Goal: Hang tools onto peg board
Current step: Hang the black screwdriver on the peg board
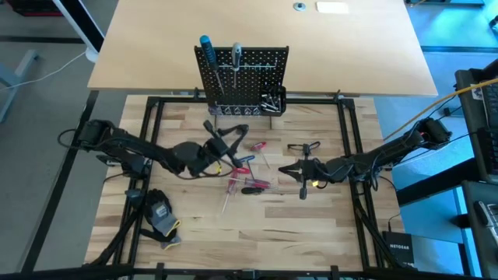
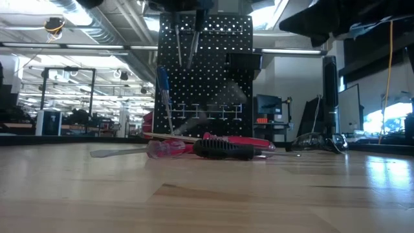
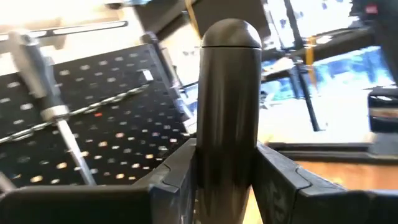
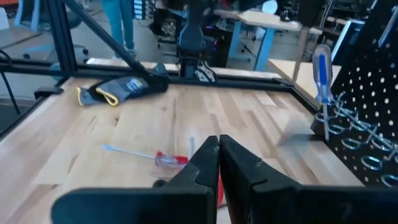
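Observation:
The peg board point(image 1: 243, 76) stands upright at the far middle of the table. A blue-handled screwdriver point(image 1: 206, 48) and a grey-handled one point(image 1: 236, 57) hang on it. My left gripper point(image 1: 222, 144) is in front of the board, shut on a dark-handled tool point(image 3: 229, 93). Several red-handled screwdrivers point(image 1: 241, 163) and a black-handled one point(image 1: 257, 189) lie on the table's middle, with a T-shaped key point(image 1: 305, 146) among them. My right gripper point(image 1: 292, 169) hovers shut and holds nothing, right of the loose tools. My left gripper pinches the dark handle's lower part point(image 3: 227, 171) between its two fingers point(image 3: 175, 180), one on each side. The handle stands out past the fingers with its rounded end point(image 3: 231, 30) free and sits clear of the table. The tool's shaft is hidden behind the gripper.
A black-and-yellow glove point(image 1: 159, 214) lies at the near left. A small black bin point(image 1: 272, 101) with silver bits sits at the board's lower right. A black frame point(image 1: 156, 105) runs around the work area. Bare wood lies near and right of the tools.

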### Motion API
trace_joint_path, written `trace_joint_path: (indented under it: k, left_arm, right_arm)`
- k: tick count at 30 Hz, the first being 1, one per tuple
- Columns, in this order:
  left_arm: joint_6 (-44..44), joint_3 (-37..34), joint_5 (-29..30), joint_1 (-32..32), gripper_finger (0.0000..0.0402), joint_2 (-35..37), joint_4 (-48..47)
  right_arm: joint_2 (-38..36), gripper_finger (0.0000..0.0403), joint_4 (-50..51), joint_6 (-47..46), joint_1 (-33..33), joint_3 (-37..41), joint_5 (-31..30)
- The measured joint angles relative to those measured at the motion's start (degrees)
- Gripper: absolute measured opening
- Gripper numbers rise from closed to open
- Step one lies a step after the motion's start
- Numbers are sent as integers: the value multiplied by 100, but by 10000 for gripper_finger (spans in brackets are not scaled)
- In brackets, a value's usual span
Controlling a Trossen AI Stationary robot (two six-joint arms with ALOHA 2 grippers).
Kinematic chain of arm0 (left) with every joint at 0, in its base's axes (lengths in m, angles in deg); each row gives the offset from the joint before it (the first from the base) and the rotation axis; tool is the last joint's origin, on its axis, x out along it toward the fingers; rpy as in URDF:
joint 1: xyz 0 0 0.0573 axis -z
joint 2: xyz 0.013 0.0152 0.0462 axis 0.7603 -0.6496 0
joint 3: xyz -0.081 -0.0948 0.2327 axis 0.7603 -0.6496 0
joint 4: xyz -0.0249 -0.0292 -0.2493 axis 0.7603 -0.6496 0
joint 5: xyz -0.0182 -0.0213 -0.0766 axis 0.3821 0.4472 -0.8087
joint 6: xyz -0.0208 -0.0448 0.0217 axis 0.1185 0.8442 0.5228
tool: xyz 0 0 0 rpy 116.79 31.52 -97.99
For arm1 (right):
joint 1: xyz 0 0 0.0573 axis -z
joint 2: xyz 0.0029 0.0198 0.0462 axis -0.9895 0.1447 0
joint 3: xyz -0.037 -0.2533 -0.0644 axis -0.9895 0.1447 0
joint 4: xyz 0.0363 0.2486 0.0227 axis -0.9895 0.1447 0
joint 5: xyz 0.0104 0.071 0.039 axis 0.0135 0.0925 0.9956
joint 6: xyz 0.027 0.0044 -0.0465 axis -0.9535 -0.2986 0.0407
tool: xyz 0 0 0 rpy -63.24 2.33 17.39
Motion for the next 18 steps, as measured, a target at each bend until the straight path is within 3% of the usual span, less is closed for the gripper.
trace_joint_path:
  k: [4,12,18]
  left_arm:
    - [36,0,41,181,113,2,-91]
    - [150,-2,51,445,113,2,-395]
    - [406,-4,44,638,113,2,-549]
  right_arm:
    - [0,36,-30,-1,0,-9,7]
    - [152,137,-66,-28,0,-11,7]
    - [425,182,-246,-17,0,-11,7]
